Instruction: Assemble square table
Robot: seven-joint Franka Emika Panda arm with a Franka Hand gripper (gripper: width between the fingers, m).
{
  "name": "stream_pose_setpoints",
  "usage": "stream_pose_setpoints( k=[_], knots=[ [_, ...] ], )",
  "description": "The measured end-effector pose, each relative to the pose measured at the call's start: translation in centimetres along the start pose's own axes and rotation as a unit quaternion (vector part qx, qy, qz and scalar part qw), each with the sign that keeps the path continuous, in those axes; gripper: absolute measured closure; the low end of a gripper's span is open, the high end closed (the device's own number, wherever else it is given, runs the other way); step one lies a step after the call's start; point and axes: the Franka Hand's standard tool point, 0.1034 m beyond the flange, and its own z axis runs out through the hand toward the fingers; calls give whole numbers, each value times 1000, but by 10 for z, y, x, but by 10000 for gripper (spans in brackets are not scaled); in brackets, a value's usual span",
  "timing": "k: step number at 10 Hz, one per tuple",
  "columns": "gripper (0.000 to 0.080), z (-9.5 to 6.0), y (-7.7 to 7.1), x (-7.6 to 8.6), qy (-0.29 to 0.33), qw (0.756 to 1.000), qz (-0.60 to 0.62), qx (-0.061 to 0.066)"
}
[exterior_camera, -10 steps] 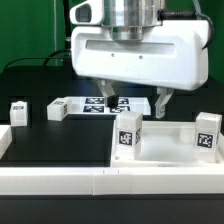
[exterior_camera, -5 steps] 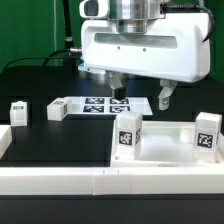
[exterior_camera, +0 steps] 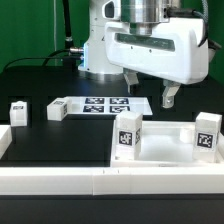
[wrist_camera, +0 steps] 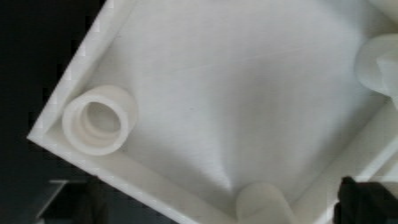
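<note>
The white square tabletop (exterior_camera: 165,150) lies at the front on the exterior view's right, with its raised rim up. Two tagged white legs stand upright on it, one at its left corner (exterior_camera: 128,132) and one at its right (exterior_camera: 207,135). Two more legs lie loose on the black table at the left (exterior_camera: 18,112) (exterior_camera: 57,109). My gripper (exterior_camera: 150,94) hangs open and empty above the tabletop's far side. In the wrist view the tabletop (wrist_camera: 249,90) fills the picture with a round socket (wrist_camera: 98,120) at one corner, and my gripper (wrist_camera: 217,205) shows dark fingertips (wrist_camera: 365,195) wide apart.
The marker board (exterior_camera: 100,104) lies flat behind the tabletop, under and left of my gripper. A long low white border rail (exterior_camera: 90,182) runs along the front edge, with a short white block (exterior_camera: 4,140) at its left end.
My gripper has moved toward the exterior view's right and slightly up, away from above the marker board. The legs and the tabletop have not moved.
</note>
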Motion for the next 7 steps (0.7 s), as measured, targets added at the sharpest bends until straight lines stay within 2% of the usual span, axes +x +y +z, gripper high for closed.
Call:
stream_pose_setpoints(
  k=[3, 6, 7],
  knots=[
    [150, 1, 1, -1, -3, 1000, 9, 1],
    [150, 10, 18, -11, -28, 985, 171, -3],
    [150, 10, 17, -12, -30, 980, 197, -2]
  ],
)
